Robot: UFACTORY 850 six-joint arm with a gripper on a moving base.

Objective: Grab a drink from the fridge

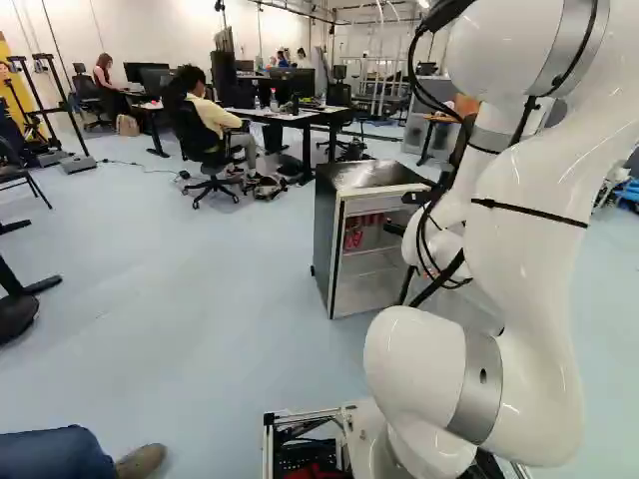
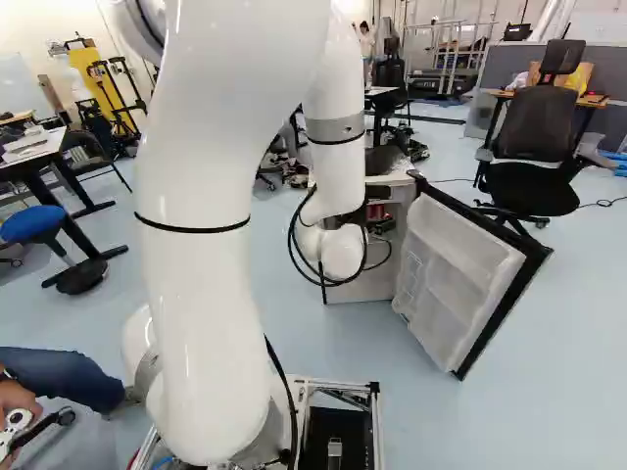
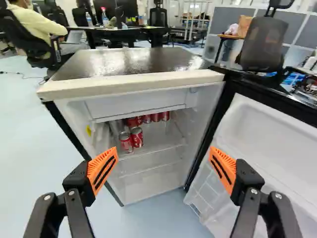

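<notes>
"Gripper (image 3: 164, 153) — what state?"
"Fingers (image 3: 101, 161) spread wide, nothing grasped."
"And beyond it?"
"Fridge (image 1: 367, 176), right of centre in the left base view; red cans (image 3: 137, 137) on its shelf (image 3: 161, 144), ahead between the fingers."
"Stage of task?"
"Door (image 2: 460, 264), right side of the right base view, stands open — access done. Remaining, apparently: reach, grip a can, withdraw."
</notes>
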